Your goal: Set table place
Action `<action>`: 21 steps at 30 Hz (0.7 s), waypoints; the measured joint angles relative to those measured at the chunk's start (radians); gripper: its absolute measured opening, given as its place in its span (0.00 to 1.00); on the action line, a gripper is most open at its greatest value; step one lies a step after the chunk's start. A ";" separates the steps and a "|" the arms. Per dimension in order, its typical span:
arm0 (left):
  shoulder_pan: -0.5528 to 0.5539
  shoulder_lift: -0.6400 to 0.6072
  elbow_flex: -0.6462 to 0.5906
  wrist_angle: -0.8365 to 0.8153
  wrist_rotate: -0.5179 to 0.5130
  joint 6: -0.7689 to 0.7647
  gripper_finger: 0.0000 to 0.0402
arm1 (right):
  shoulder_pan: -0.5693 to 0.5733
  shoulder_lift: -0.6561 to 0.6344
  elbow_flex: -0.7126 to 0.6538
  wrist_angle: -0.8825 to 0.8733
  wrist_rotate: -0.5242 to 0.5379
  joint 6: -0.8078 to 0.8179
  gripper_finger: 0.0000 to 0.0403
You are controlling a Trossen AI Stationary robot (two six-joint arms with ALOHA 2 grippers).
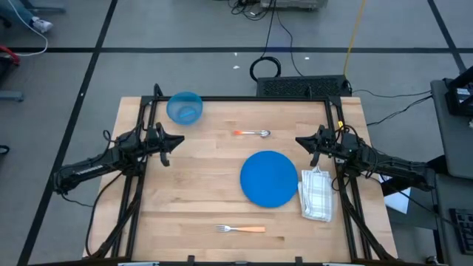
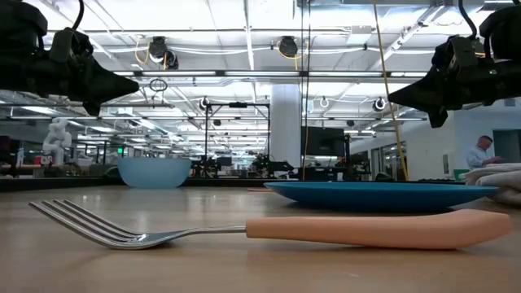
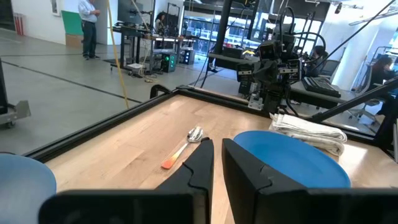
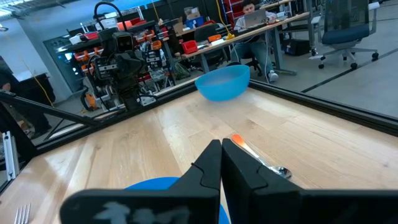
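Judging from the layout, the place setting is shown barely begun: on the large rectangular table of light wooden planks (image 1: 199, 192), edged by a thin black metal frame, a round, flat blue plate (image 1: 270, 178) is seen right of centre, and a folded white cloth napkin with a faint check pattern (image 1: 317, 195) lies just beside its right rim, possibly touching it. The cutlery is still scattered. A metal fork with a smooth peach-coloured handle (image 1: 242, 229) lies near the front edge, well apart from the plate, and a shiny metal spoon with an orange handle (image 1: 253, 133) lies beyond the plate toward the far edge. A translucent pale-blue bowl with rounded walls (image 1: 185, 107) stands at the far left corner. These three are judged still to be brought to the plate. The left gripper (image 1: 174, 141) is held above the left side of the table with its fingers nearly together and empty; the right gripper (image 1: 303, 140) is held above the right side, near the napkin, its fingers likewise narrow and empty.
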 joint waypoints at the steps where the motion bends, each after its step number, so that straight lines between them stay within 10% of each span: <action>1: 0.000 0.000 0.000 0.000 0.000 0.000 0.09 | 0.000 0.000 0.000 0.000 0.000 0.000 0.00; 21: 0.000 0.000 0.000 0.151 -0.027 -0.053 0.09 | 0.000 0.000 0.000 0.113 0.000 0.025 0.00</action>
